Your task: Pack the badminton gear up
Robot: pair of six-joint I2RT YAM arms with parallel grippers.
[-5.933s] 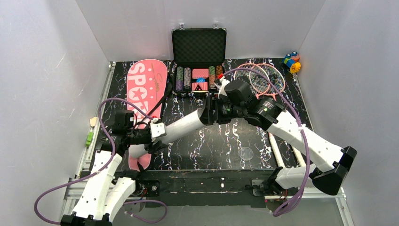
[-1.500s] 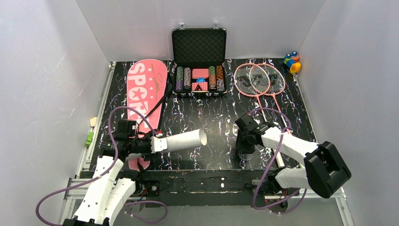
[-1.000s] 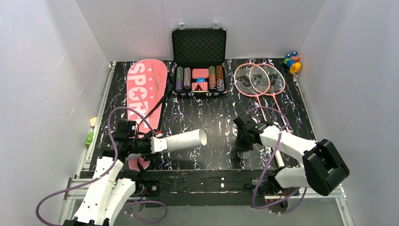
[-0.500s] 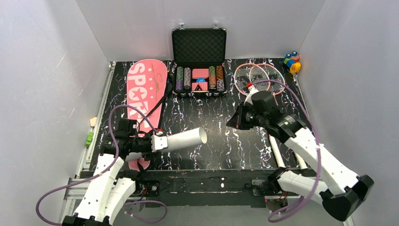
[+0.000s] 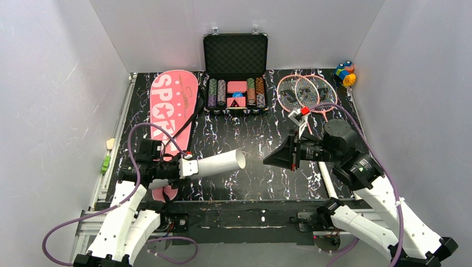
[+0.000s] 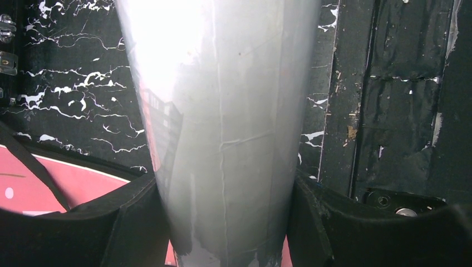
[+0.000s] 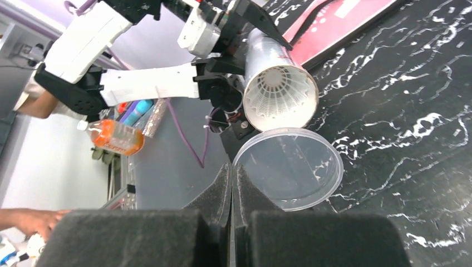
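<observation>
My left gripper [image 5: 181,168] is shut on the long white tube [image 5: 214,164], holding it tilted above the table with its open mouth raised to the right. Black fingers [image 6: 128,222] press both sides of the tube [image 6: 222,111]. Inside the tube's mouth [image 7: 278,94] sits a white feather shuttlecock [image 7: 276,95]. My right gripper [image 5: 268,159] faces that mouth a short way off, shut [image 7: 231,167] on the rim of a clear round lid [image 7: 289,169]. The lid is held just to the right of the mouth, apart from it. Two pink rackets [image 5: 306,92] lie at the back right, and the pink "SPORT" cover [image 5: 172,105] at the back left.
An open black case of poker chips [image 5: 235,61] stands at the back centre. A small multicoloured toy [image 5: 345,73] sits in the back right corner. White walls enclose the table on three sides. The cover's black strap [image 5: 192,119] trails over the table.
My right gripper rose from the table's front with the clear lid and swung round to face the tube's mouth. The left arm and tube barely moved.
</observation>
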